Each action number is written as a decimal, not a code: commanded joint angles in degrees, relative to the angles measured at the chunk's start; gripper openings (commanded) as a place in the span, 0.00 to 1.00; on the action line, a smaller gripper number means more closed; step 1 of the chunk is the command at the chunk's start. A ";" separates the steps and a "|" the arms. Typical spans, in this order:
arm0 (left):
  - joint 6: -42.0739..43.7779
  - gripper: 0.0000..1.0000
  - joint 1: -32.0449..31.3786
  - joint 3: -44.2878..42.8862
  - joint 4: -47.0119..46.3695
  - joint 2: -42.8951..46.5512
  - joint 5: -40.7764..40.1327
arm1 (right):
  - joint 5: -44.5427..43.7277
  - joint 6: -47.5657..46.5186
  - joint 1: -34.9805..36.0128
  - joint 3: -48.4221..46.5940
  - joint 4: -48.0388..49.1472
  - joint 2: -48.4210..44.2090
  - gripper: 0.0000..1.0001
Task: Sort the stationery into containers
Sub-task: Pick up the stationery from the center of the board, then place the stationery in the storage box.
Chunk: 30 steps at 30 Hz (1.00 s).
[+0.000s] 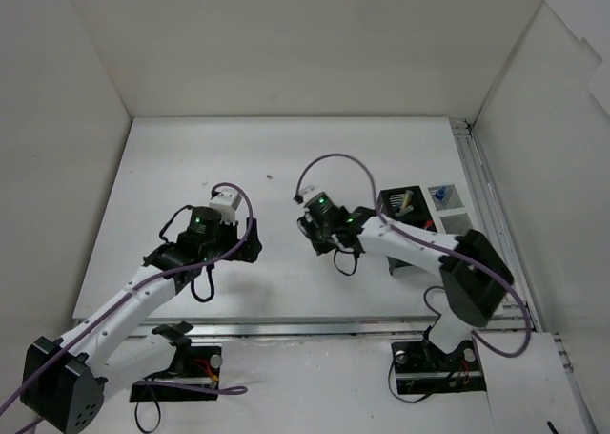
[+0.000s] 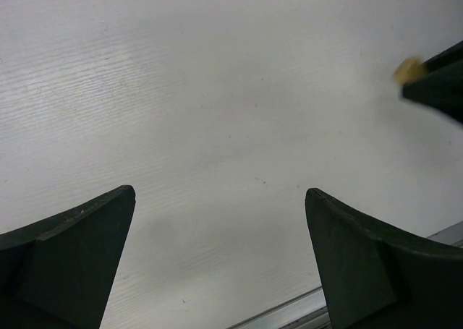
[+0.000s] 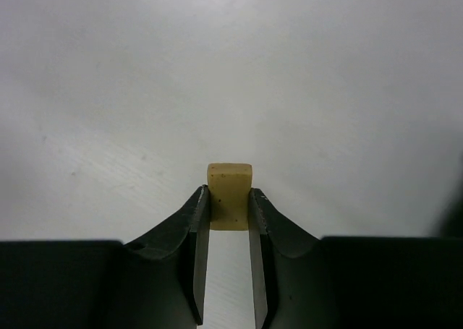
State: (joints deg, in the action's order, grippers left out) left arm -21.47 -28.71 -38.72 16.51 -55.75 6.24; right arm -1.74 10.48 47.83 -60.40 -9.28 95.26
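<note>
My right gripper is shut on a small beige eraser block, held just above the white table; the block sticks out past the fingertips. In the top view this gripper sits mid-table, left of the black mesh organiser and the white slotted box. My left gripper is open and empty over bare table, and it shows in the top view left of the right gripper. The eraser and a right fingertip show at the left wrist view's upper right. No loose pens show on the table.
The organiser holds a pale pen-like item; the white box holds something blue. A metal rail runs along the table's right side and another along the near edge. White walls enclose the table.
</note>
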 commanded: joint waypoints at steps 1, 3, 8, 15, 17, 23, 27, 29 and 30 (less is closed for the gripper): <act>0.29 1.00 0.50 -1.71 -3.59 -1.20 1.85 | -7.30 1.74 -9.23 1.06 -0.38 -17.25 0.00; 0.21 1.00 1.02 -2.15 -3.77 -1.73 1.58 | -11.86 2.35 -15.88 1.95 -1.62 -22.73 0.00; 0.64 1.00 2.69 -3.46 -4.65 -4.45 3.16 | -17.24 4.01 -30.05 4.15 -7.14 -37.07 0.00; 1.79 1.00 4.54 -6.54 -5.26 -9.20 7.99 | -14.00 5.96 -48.77 6.25 -13.40 -37.44 0.00; 2.14 1.00 4.54 -7.07 -5.26 -9.73 8.61 | -13.04 6.22 -50.37 6.70 -13.57 -36.30 0.00; 2.22 1.00 6.20 -7.60 -5.00 -10.43 10.19 | -13.29 8.59 -53.28 9.07 -13.66 -32.51 0.10; 2.23 1.00 6.21 -7.86 -5.00 -10.52 10.55 | -13.29 8.24 -53.19 7.76 -13.66 -33.91 0.83; 1.96 1.00 6.21 -8.13 -4.91 -10.17 10.02 | -14.17 8.59 -53.11 7.14 -13.66 -37.14 0.98; 1.96 1.00 6.21 -8.21 -4.91 -9.91 10.02 | -14.69 8.77 -53.19 6.53 -13.75 -38.56 0.98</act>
State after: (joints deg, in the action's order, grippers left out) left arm -20.10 -22.81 -43.29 14.09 -66.43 15.44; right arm -14.35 18.17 -4.91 -50.74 -24.38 61.56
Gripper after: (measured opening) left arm 0.996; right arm 0.969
